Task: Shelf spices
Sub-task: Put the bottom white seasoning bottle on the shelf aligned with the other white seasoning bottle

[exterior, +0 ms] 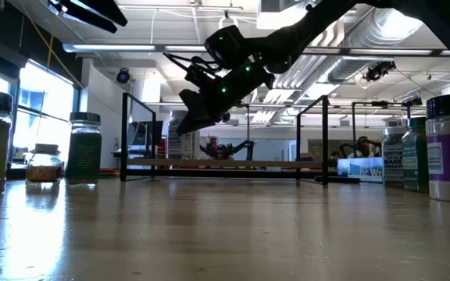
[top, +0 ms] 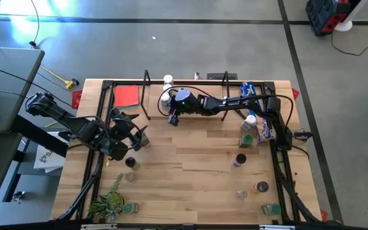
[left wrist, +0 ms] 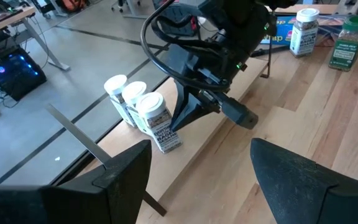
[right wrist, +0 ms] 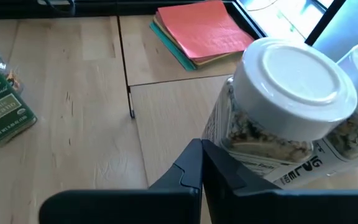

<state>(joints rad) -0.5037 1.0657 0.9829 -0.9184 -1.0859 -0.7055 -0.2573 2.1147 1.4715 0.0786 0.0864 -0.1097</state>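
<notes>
Three white-topped spice jars (left wrist: 135,102) stand in a row on the shelf's light board (left wrist: 197,152), which has black wire uprights (top: 147,96) at the table's far side. My right gripper (right wrist: 202,152) is shut, and its tip is beside the nearest jar (left wrist: 159,124), which leans a little. In the high view it (top: 173,117) reaches in from the right. My left gripper (left wrist: 197,186) hangs open over the table's left part (top: 133,137) and holds nothing. My right gripper lies with its shut fingers (right wrist: 229,171) against the nearest jar's labelled side (right wrist: 253,152), below the white lid. The fingers slant down from the table's right and near side. The jar's foot rests on the shelf board and its top tilts slightly.
A flat red square (top: 126,96) lies on the table left of the shelf and a long blue box (top: 259,108) at the right. Loose jars stand at the right (top: 248,131), the near right (top: 260,187) and the left (top: 131,163). A green plant (top: 110,201) is at the near left.
</notes>
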